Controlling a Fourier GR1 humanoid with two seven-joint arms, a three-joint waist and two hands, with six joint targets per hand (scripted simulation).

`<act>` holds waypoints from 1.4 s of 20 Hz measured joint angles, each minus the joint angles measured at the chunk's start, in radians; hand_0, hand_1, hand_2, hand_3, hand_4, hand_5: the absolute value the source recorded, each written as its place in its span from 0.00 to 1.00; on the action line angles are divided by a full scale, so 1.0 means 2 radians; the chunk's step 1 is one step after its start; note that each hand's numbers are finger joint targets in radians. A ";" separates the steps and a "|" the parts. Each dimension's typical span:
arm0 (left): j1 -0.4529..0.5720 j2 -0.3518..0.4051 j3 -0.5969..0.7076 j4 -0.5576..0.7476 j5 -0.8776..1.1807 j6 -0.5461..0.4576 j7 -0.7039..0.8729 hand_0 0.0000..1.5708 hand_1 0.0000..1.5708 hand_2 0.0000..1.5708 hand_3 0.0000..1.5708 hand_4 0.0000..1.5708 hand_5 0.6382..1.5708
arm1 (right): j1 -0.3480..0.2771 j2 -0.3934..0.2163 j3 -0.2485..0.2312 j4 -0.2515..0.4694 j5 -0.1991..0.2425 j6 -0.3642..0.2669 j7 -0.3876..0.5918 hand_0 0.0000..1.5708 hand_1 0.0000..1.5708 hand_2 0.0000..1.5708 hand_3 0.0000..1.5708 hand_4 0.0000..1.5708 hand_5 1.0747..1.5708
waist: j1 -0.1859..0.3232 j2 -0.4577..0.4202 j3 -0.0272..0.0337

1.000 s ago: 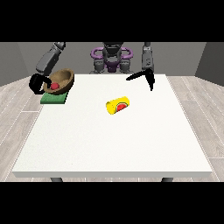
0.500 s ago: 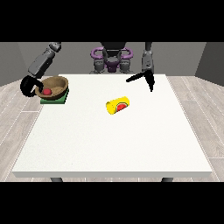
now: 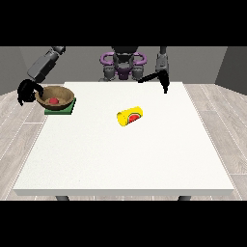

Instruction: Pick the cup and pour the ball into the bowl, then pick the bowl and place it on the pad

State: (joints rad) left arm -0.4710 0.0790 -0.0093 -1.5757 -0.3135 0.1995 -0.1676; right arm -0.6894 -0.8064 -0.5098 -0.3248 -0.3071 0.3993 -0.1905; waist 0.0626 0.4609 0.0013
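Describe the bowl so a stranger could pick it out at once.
Start at the large white table and go to its far corner at the view's left, where a dark green pad lies. On it sits the brown bowl, holding a red ball; the only other loose item, a yellow cup, lies mid-table.

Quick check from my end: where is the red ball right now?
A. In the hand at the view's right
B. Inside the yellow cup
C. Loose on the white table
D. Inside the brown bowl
D: the red ball lies inside the brown bowl, which sits on the green pad; the yellow cup lies tipped on its side mid-table.
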 measured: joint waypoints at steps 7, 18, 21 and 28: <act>0.006 0.008 0.007 -0.011 0.014 -0.016 0.008 0.00 0.00 0.00 0.00 0.00 1.00 | 0.005 0.007 0.018 0.003 0.016 -0.006 0.002 1.00 1.00 1.00 0.65 0.44 0.99 | 0.004 -0.007 -0.0001; 0.006 0.015 0.013 -0.049 0.019 -0.020 0.018 0.00 0.00 0.00 0.00 0.00 0.99 | 0.001 -0.042 0.036 0.011 0.051 -0.054 0.008 0.00 0.00 0.27 0.17 0.00 0.82 | 0.004 0.021 0.0001; 0.024 0.011 0.008 -0.059 0.018 -0.020 0.016 0.00 0.00 0.00 0.00 0.00 0.99 | 0.004 -0.043 0.040 0.012 0.058 -0.064 0.005 0.00 0.00 0.24 0.13 0.00 0.82 | 0.003 0.015 -0.0001; 0.041 0.008 0.002 -0.091 0.016 -0.021 0.033 0.00 0.00 0.00 0.00 0.00 1.00 | -0.015 -0.071 0.037 0.017 0.056 -0.042 0.022 0.00 0.00 0.17 0.10 0.00 0.85 | -0.006 0.011 0.0001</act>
State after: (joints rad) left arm -0.3886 0.0959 -0.0050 -1.7577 -0.2815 0.1570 -0.1024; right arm -0.7184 -0.9493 -0.4365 -0.2900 -0.1945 0.3154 -0.1456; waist 0.0514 0.4827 0.0016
